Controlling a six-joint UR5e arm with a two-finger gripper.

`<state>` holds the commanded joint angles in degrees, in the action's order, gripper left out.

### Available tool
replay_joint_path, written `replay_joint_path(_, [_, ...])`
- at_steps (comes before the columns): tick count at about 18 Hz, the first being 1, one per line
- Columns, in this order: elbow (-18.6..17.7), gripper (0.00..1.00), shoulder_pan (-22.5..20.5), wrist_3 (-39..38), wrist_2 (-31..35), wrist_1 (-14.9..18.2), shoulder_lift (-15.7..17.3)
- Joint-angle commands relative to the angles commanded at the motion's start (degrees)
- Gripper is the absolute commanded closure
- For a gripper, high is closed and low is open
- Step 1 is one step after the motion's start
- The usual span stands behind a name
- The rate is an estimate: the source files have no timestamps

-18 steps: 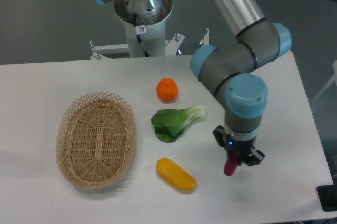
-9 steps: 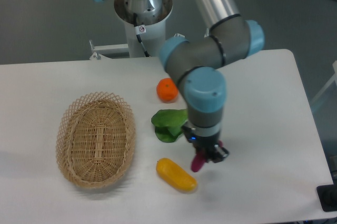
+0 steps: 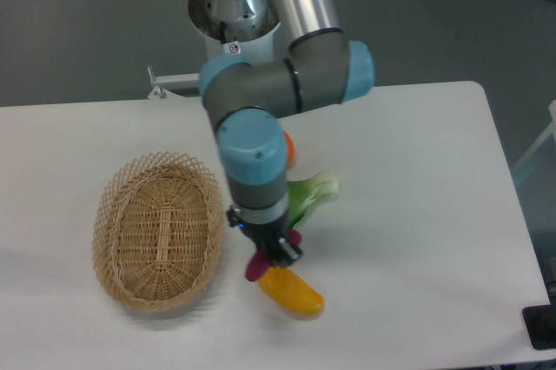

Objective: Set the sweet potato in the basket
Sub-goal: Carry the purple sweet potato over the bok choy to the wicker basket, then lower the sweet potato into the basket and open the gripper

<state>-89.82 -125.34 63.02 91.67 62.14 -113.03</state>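
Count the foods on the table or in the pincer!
4: sweet potato in the pincer, yellow vegetable just below, bok choy behind the arm, orange peeking out, mostly hidden.

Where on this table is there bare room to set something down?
Bare: the table's whole right side beyond the bok choy, and the back left strip behind the basket. Crowded: the middle, where the hand holds the sweet potato above the yellow vegetable.

Basket [image 3: 158, 231]: we find it on the table [image 3: 434, 214], at the left.
Gripper [image 3: 271, 255]: just right of the basket's rim.
Sweet potato [image 3: 256, 267]: we see it in the gripper, between the basket and the oblong vegetable [image 3: 294, 293].
Oblong vegetable: at the table's front, right of the basket.
Leafy green [image 3: 313, 194]: behind the oblong vegetable, partly behind the arm [image 3: 256, 161].
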Motion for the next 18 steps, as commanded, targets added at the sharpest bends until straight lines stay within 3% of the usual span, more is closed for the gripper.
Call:
replay_joint_path(5, [-1.68, 0.68, 3.78, -3.16, 0.44, -0.18, 0.36])
replay_joint_path(18, [-3.7, 0.67, 8.35, -6.95, -0.09, -0.97, -0.44])
